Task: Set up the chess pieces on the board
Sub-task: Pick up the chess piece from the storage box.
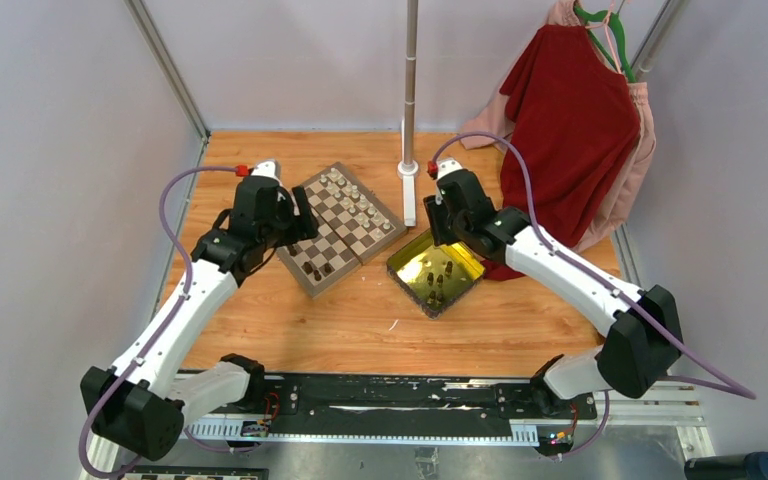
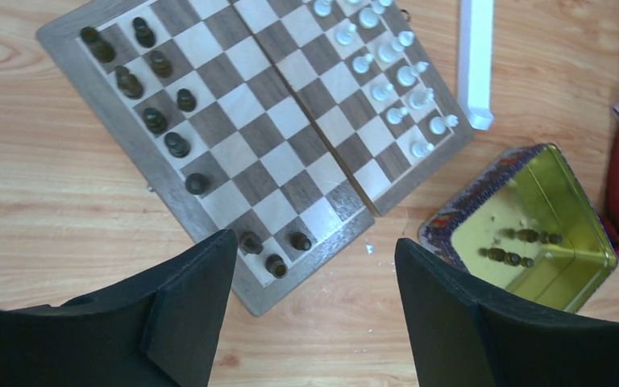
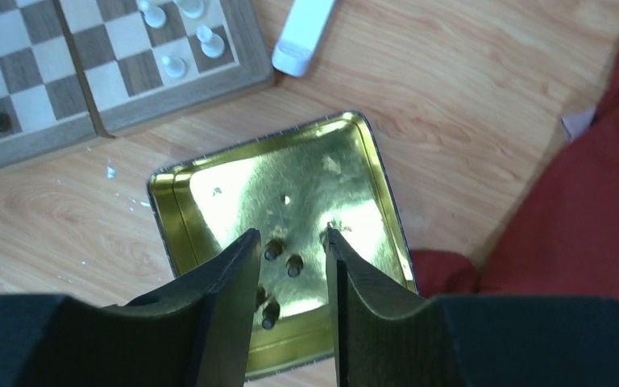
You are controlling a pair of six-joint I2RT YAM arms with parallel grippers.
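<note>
The board (image 2: 250, 153) lies flat on the worktop (image 2: 48, 201), below and ahead of the left tool (image 2: 314, 243), turned so that one corner points back at that tool. The dark brown pieces (image 2: 155, 119) stand along the edge that runs off ahead and to the left of the tool, most in two loose rows, with three more on the squares nearest it, just ahead of the gap between its fingers. The cream-white pieces (image 2: 387, 89) crowd the opposite edge, ahead and to the right. The left tool's fingers (image 2: 185, 306) stand wide apart with nothing between them, above the board's near corner. To the right of this tool sits a shiny yellow tin tray (image 3: 234, 177), parted from the board's rim by a strip of bare wood. The right tool (image 3: 290, 235) hangs straight over that tray, its fingers a narrow gap apart and clamped on nothing that shows. Several more dark pieces (image 3: 294, 264) are on the tray floor right under its fingertips; whether a fingertip touches any of them cannot be told. Ahead and to the left of the right tool is a corner of the board with a few white pieces. Straight ahead of it lies the white foot of a pole (image 3: 302, 32), and to its right a red garment (image 3: 596, 226) spills onto the worktop.
</note>
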